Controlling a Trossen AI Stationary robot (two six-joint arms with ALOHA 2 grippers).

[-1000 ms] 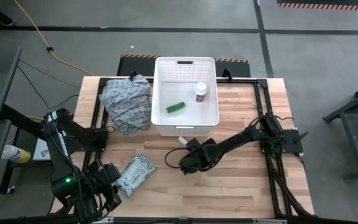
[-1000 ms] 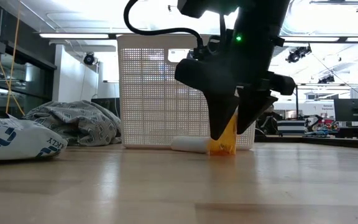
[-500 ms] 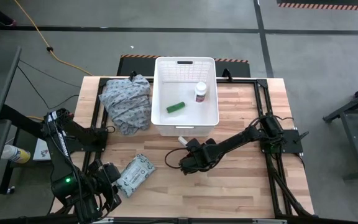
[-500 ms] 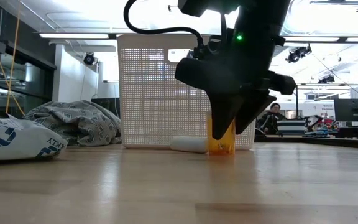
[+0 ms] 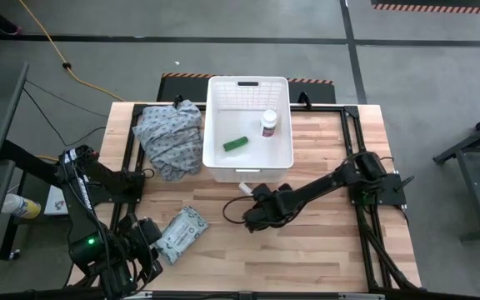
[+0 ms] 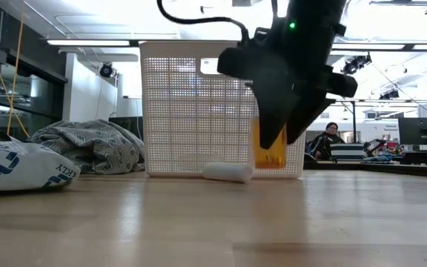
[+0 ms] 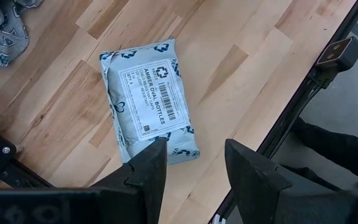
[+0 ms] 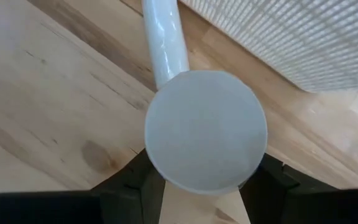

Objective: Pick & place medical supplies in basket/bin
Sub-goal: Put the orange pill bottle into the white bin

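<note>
- My right gripper (image 6: 282, 141) holds an orange vial (image 6: 271, 150) with a round white cap (image 8: 205, 129), my fingers closed on its sides, clear of the wooden table (image 5: 323, 250) in the low view.
- In the high view that gripper (image 5: 255, 218) sits over the tabletop just in front of the white perforated bin (image 5: 249, 172).
- A white tube (image 6: 227, 172) lies on the wood at the foot of the bin's near wall (image 6: 199, 111); in my right wrist view the tube (image 8: 165, 37) runs out from behind the cap toward the bin.
- Inside the bin lie a green stick-shaped box (image 5: 235, 144) and a white pill bottle (image 5: 268, 123), apart from each other.
- My left gripper (image 7: 191, 163) waits at the table's near left corner, fingers parted and empty, above one end of a pale soft packet (image 7: 149, 99) with a barcode label.
- A grey-blue patterned cloth (image 5: 171, 136) lies bunched against the bin's left side.
</note>
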